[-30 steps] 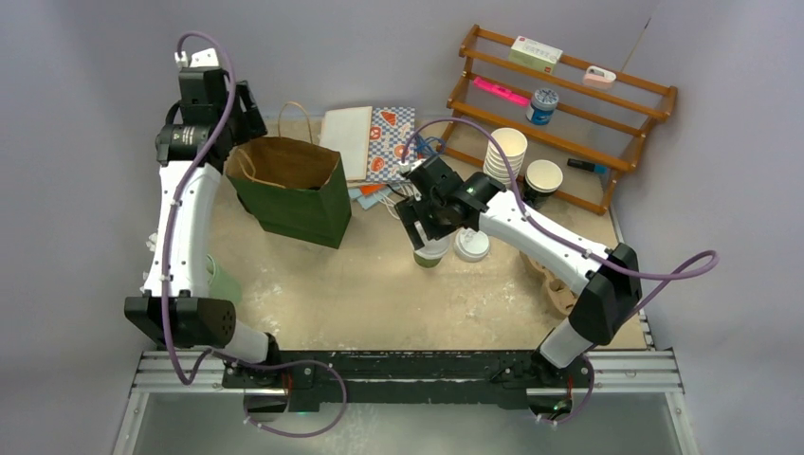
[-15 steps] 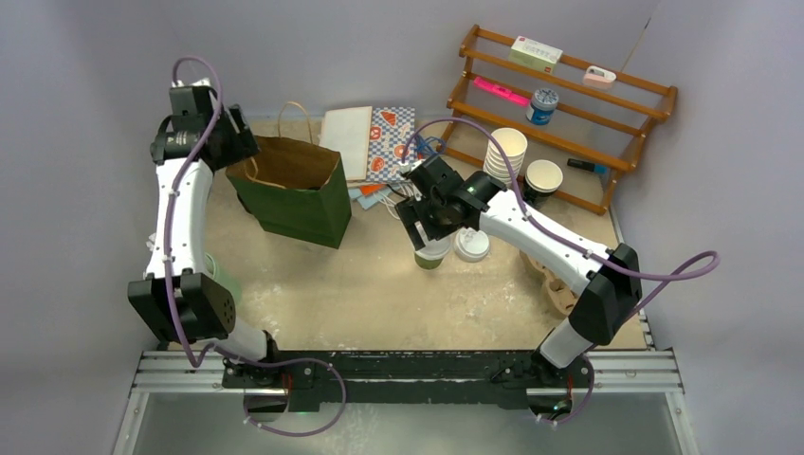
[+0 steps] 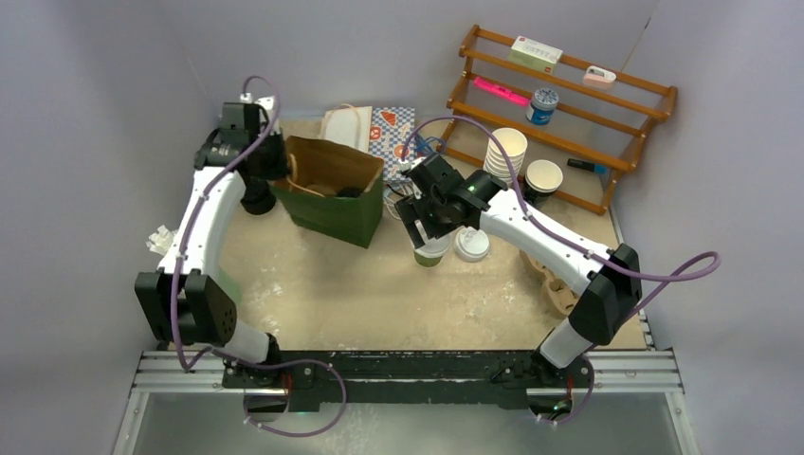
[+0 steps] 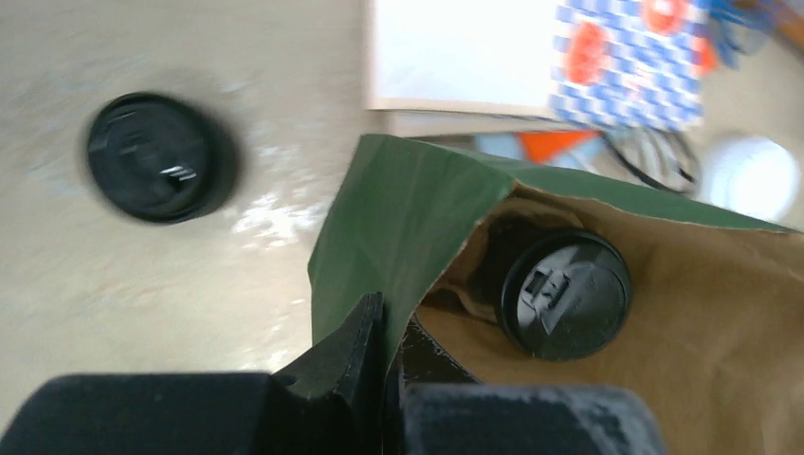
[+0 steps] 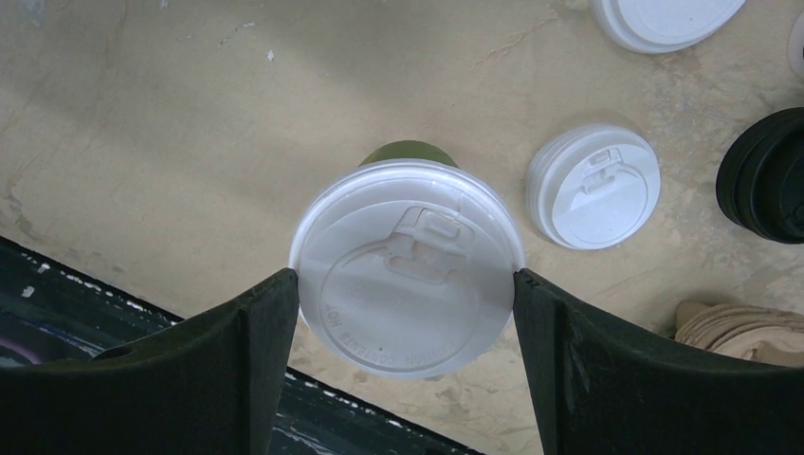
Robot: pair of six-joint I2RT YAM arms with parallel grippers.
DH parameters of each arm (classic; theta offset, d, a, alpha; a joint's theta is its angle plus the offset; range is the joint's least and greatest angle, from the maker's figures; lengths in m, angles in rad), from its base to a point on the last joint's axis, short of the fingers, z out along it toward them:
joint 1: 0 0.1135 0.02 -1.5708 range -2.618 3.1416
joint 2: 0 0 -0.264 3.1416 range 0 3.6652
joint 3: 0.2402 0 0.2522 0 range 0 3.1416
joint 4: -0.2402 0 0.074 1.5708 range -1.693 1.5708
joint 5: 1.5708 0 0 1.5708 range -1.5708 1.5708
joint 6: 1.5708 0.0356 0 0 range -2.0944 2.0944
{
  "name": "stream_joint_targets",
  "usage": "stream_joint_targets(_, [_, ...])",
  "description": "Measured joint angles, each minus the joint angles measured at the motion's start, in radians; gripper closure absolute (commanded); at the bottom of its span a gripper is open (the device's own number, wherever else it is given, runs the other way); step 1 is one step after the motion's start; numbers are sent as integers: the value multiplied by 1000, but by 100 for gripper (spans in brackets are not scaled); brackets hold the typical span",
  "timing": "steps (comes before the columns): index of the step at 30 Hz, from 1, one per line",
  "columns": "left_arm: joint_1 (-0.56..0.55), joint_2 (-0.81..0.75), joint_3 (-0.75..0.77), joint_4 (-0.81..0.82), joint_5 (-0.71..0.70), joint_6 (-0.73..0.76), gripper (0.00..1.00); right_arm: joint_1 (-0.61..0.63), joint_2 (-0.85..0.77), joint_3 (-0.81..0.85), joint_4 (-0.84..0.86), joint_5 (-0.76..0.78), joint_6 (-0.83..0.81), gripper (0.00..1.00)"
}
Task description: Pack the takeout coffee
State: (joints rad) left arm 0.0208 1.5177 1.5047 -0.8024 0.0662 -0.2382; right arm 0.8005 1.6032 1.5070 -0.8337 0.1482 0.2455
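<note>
Right wrist view has my right end effector (image 5: 406, 277) clamped on the takeout coffee (image 5: 379, 318), one finger touching each side of its white lid, with the cup upright on the bench (image 3: 379, 294). My left end effector (image 4: 387, 346) pinches the rim of the green paper bag (image 3: 332, 194). The bag's open mouth lies to the cup's left, so I judge my right arm must lift the cup, carry it left and lower it in.
</note>
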Motion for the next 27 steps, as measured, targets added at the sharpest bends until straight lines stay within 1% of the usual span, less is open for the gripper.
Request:
stream_joint_targets(1, [-39,-15,-16,29,22,15,100,0,0,0,0,1,0,17])
stream_joint_targets(4, [-94,-111,-104,101,113,44,100,0,-1,0,1,13,0,18])
stream_joint_targets(9, [-106,-314,-227,188,230,84,100,0,-32,-33,3,41,5,18])
stream_joint_targets(12, [-130,-396,-267,232,277,117,100,0,-90,-89,8,70,12,18])
stream_joint_targets(17, [-153,-489,-356,282,323,163,100,0,-246,-230,17,101,25,19])
stream_joint_targets(20, [-153,-494,-367,282,335,171,100,0,-291,-256,15,109,27,19])
stream_joint_targets(23, [-156,-441,-326,245,332,163,100,0,-293,-252,29,121,27,19])
stream_joint_targets(27, [-164,-293,-160,129,322,97,100,0,-274,-226,29,125,24,19])
